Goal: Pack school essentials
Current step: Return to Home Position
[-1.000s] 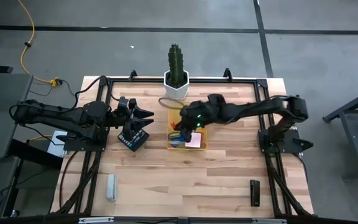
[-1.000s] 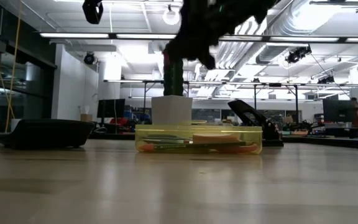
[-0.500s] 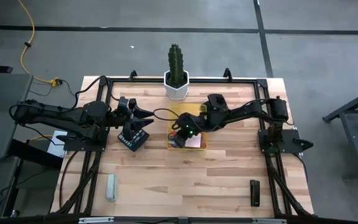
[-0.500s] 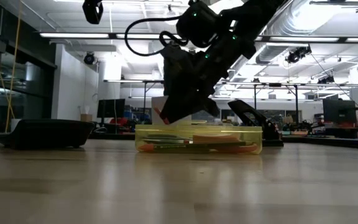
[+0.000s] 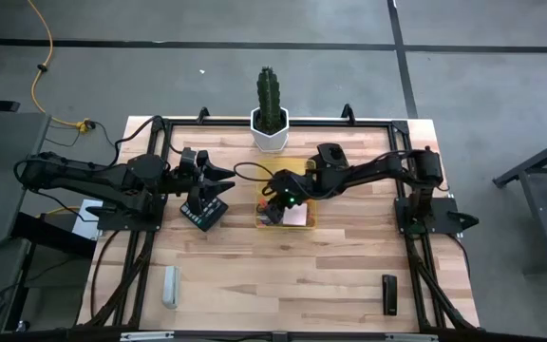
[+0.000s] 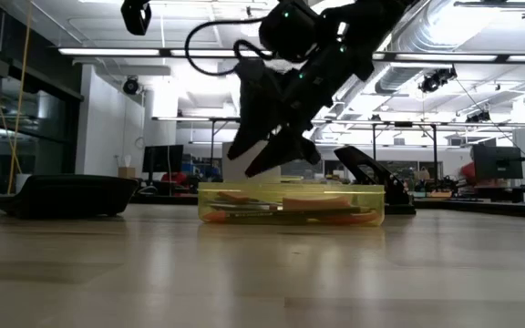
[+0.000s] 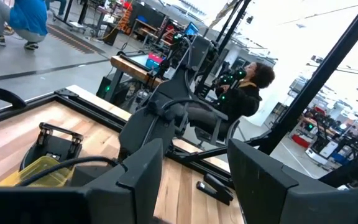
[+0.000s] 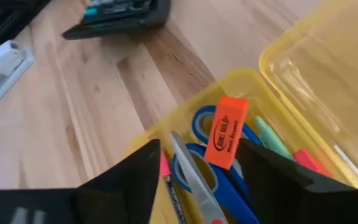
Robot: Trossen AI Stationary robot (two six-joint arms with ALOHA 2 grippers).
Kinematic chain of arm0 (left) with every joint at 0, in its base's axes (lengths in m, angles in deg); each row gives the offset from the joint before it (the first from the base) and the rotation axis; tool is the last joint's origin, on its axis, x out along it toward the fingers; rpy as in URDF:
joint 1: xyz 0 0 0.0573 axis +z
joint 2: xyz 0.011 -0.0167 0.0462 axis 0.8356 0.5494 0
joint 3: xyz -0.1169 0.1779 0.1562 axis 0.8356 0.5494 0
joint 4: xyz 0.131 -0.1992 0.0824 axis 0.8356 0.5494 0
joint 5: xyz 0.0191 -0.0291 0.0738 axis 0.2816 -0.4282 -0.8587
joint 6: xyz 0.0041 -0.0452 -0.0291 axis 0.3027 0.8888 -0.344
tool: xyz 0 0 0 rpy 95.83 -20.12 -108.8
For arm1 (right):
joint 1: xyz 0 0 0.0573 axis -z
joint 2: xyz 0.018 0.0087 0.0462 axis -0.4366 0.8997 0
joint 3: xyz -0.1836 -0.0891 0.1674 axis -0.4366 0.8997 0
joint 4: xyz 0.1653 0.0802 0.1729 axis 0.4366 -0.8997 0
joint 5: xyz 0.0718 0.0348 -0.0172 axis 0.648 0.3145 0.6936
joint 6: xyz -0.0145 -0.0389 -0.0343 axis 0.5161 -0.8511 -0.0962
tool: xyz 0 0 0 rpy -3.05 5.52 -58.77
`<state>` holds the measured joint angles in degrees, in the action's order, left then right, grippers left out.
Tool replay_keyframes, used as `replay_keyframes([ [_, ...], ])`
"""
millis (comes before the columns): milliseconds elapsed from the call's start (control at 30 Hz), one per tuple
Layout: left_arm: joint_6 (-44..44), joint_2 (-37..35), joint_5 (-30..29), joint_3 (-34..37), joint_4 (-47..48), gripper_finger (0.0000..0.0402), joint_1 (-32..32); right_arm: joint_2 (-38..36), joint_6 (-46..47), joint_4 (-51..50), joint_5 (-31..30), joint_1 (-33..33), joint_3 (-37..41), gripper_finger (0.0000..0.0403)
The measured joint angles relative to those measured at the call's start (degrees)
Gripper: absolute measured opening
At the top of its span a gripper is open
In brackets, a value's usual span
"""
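The right claw [image 8: 197, 149] hangs low over the yellow box [image 5: 304, 220] at the centre of the high view, fingers spread wide and holding nothing. The orange eraser [image 8: 225, 130] lies inside the box on top of the blue scissors [image 8: 199, 169], directly in the gap between the two fingers. In the low view, the fingertips sit just above the box rim.

Probable hazards during withdrawal:

- Finger contact with the eraser. It rests loosely on the scissor handles. A sideways sweep may flick it over the wall onto the table [image 5: 283, 275].
- Finger contact with the box wall. The box looks light and nothing pins it down. A low exit path may drag or tip it and spill the contents.
- Contact with the cactus [image 5: 270, 100]. It stands at the upper centre, near the box. An arc toward that side may topple the pot.

A straight vertical lift before any lateral travel looks the safest path.

The left claw [image 5: 218, 180] waits left of centre, fingers apart and empty, above the dark calculator [image 5: 204, 215], apart from the box. It looks clear of the right arm's route.
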<state>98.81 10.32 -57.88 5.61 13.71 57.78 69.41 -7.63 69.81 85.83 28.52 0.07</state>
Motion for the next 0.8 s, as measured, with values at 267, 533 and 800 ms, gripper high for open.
replay_keyframes([
  [267, 0.0, 0.0, 0.0, 0.0, 0.1, 0.017, 0.0, -11.1, -12.3, -10.3, -0.5, 0.0, 0.6, 0.024],
  [533, 0.0, 0.0, 0.0, 0.0, 0.4, 0.017, 0.0, -32.2, -7.8, -5.7, -3.9, -2.2, 20.2, 0.024],
  [800, -2.0, 0.0, -0.9, 0.0, 0.1, 0.017, 0.0, -46.6, 1.1, 25.7, -4.1, -1.8, 35.3, 0.024],
])
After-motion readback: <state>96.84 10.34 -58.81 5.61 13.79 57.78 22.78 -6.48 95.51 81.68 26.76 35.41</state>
